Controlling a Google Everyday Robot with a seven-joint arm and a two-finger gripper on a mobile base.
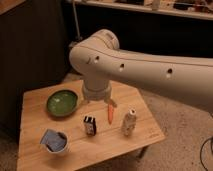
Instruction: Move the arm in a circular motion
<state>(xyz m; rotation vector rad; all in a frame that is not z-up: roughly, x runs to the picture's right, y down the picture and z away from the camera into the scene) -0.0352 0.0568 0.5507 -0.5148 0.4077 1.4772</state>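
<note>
Readable text: none | dark carton (90,125), near middle of desk (35,155): label illegible | pale bottle (129,123) to its right: label illegible | jaws: above desk's middle

cream arm (150,70), claw (98,102) above wooden table (145,136), near green bowl (62,102)

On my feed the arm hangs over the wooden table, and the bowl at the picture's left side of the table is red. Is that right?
Not quite: the bowl is green, not red, as the camera view shows. The rest holds: the arm hangs over the wooden table, with the gripper under its wrist near the table's middle.
</note>
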